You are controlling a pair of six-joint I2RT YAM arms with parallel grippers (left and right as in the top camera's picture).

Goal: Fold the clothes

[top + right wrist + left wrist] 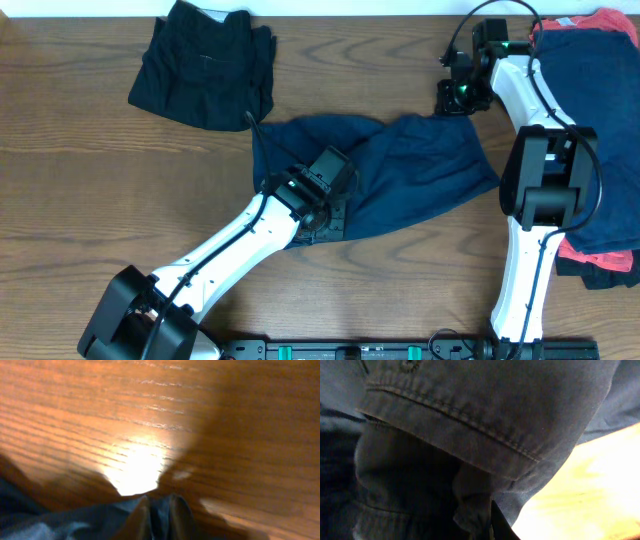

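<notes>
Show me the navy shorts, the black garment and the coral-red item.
navy shorts (430, 165), overhead view, flat right half
black garment (205, 65), overhead view, its middle
coral-red item (600, 265), overhead view, exposed lower edge

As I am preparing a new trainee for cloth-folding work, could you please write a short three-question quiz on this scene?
1. True or false: the left tool and the right tool are both at the navy shorts.
2. Where does the black garment lie? A: far left. B: centre. C: near right.
3. Which tool is at the shorts' edge nearest the pile of clothes?

Key: 1 true; 2 A; 3 the right tool.
</notes>
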